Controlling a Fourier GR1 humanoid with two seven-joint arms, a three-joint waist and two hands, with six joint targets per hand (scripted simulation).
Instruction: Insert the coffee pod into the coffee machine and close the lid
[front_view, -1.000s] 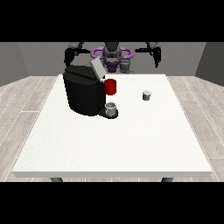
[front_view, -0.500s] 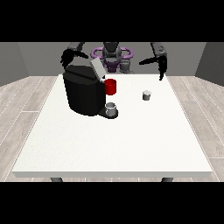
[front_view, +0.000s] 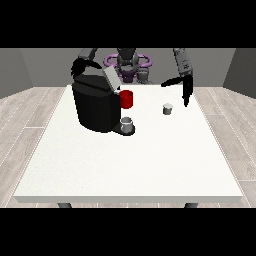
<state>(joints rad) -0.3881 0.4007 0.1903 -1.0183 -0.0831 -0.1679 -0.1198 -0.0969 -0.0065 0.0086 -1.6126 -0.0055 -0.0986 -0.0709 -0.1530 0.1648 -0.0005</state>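
Note:
A black coffee machine (front_view: 95, 106) stands at the table's left rear, its grey lid (front_view: 111, 78) tilted up and open. A small grey coffee pod (front_view: 168, 108) sits upright on the table, right of the machine. The hand at the view's right (front_view: 186, 91) hangs above and just right of the pod, fingers straight and pointing down, thumb stretched leftward, not touching the pod. The hand at the view's left (front_view: 77, 67) hovers behind the machine's top left corner, holding nothing; its fingers look relaxed.
A red pod holder juts from the machine's right side. A grey cup (front_view: 127, 125) sits on the machine's drip tray. The white table (front_view: 130, 165) stretches wide towards the camera; its right edge lies close to the pod side.
The hand at the view's right has come forward and down from near the robot's shoulder to just above the pod. The other hand has barely moved.

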